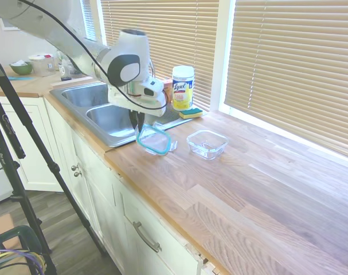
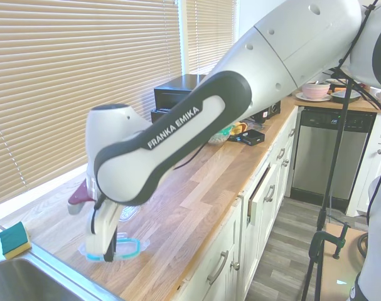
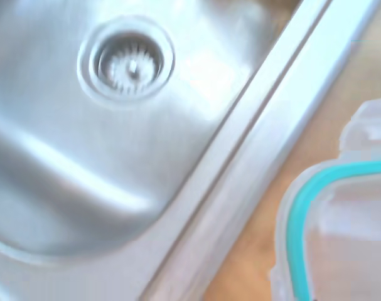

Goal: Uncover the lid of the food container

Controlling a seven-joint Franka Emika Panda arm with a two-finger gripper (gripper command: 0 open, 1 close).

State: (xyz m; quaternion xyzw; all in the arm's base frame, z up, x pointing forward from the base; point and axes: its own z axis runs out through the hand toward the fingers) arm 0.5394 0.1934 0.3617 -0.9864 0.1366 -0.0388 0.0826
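Observation:
The teal-rimmed lid point(image 1: 156, 140) sits tilted just above the wooden counter, beside the sink's rim and off the dish. My gripper point(image 1: 139, 127) comes down from above and is shut on the lid's sink-side edge. In the second exterior view the fingers point(image 2: 107, 241) reach down onto the lid point(image 2: 122, 249) near the counter's front edge. The wrist view shows a corner of the lid point(image 3: 341, 226) over the wood. The food container point(image 1: 207, 143) stands open on the counter, a short way to the right of the lid. Nothing is in it.
A steel double sink point(image 1: 113, 117) with its drain point(image 3: 126, 61) lies directly left of the lid. A yellow-labelled wipes canister point(image 1: 183, 87) and a sponge point(image 1: 191, 113) stand behind it by the window. The counter's front edge point(image 1: 139, 189) is close by.

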